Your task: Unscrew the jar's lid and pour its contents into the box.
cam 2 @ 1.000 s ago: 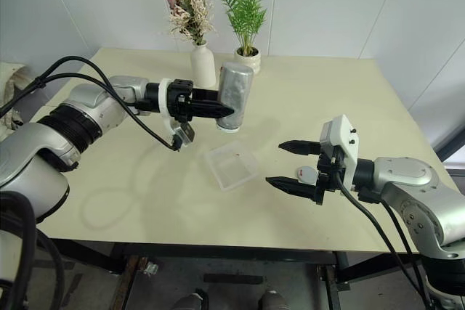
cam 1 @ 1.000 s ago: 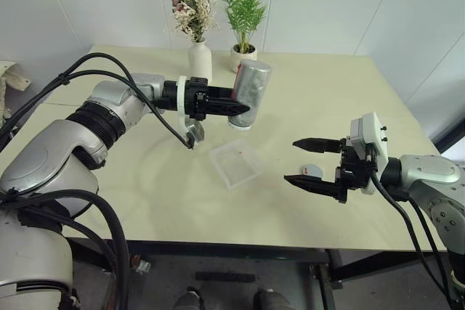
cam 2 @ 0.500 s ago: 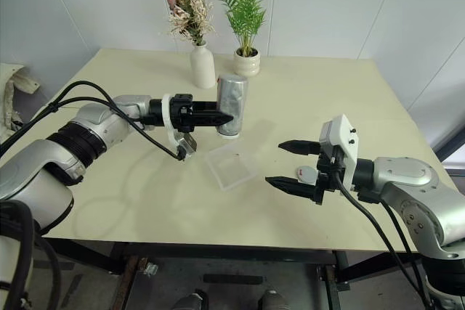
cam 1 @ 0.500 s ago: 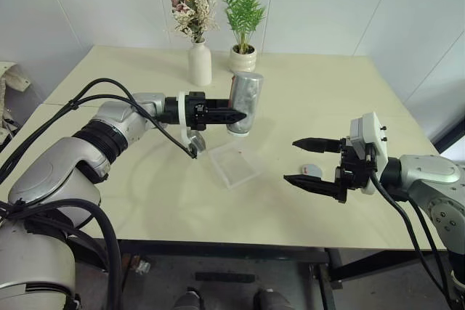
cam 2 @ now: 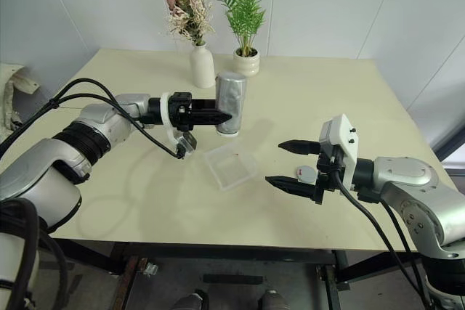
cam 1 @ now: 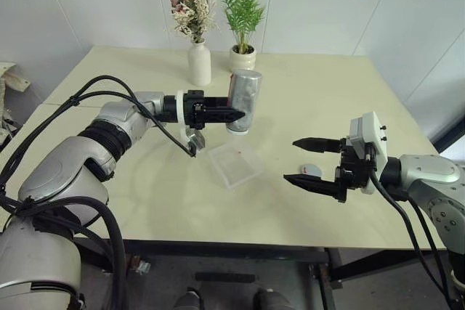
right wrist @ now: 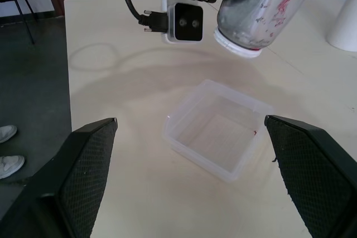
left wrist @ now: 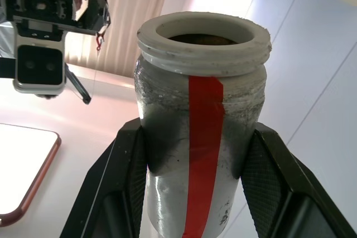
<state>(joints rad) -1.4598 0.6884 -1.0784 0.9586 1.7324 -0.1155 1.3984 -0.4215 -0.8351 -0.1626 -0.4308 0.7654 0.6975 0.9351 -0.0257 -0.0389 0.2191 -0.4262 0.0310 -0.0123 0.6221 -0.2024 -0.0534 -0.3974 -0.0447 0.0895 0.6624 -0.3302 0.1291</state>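
Since the earlier frames, the jar (cam 1: 244,101) has hardly moved, mouth down, and is still held just above the box's far edge. Its body is clamped by the left gripper (cam 1: 234,113). It is judged light, rigid and smooth, so a mid-body hold seems safest. The right gripper (cam 1: 311,162) is held wide apart, empty, with the lid (cam 1: 311,170) lying below it on the table.

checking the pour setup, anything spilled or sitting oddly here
Nothing spilled that I can see. The jar hangs mouth-down in the left gripper, above the box. The lid lies flat.
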